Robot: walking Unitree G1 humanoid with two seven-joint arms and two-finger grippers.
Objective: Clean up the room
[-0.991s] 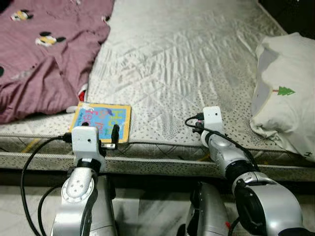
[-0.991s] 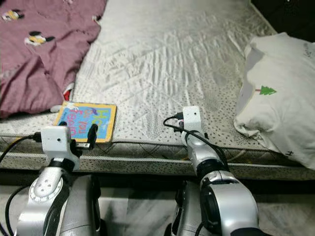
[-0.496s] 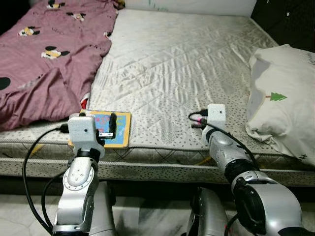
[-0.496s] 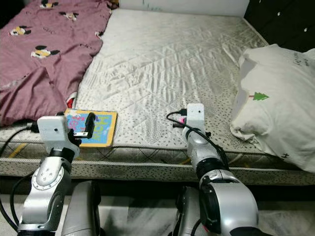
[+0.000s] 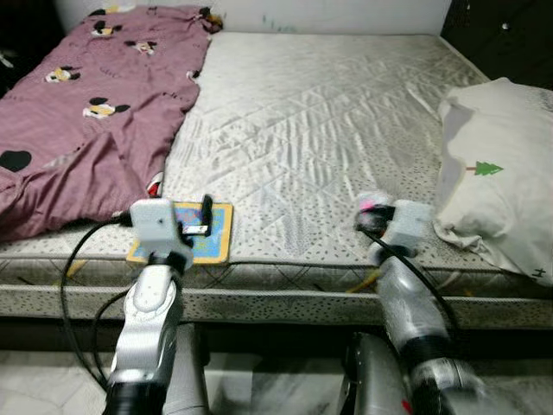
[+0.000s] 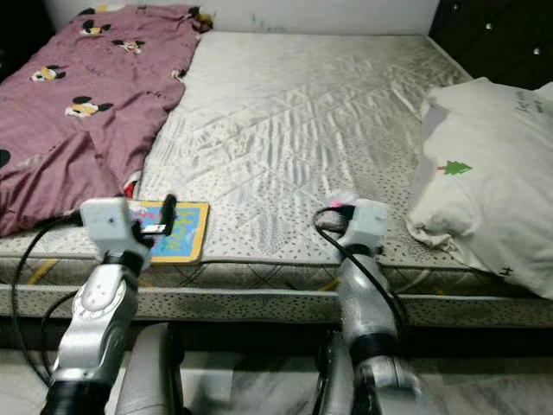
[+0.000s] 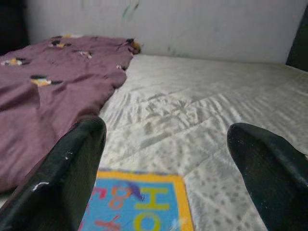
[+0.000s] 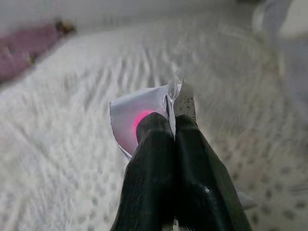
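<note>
Right tool (image 8: pixel 173 126) pinching what looks like wrapper (image 8: pixel 137 113)

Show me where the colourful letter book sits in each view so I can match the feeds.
Left eye view: the book lies lower left, on the mattress's near edge, under the left hand.
Right eye view: lower left, same near edge.
Left wrist view: bottom centre, between the open fingers.
Right wrist view: right hand shut on a white-pink wrapper, mattress beyond.
Shared landmark: the maroon blanket.
</note>
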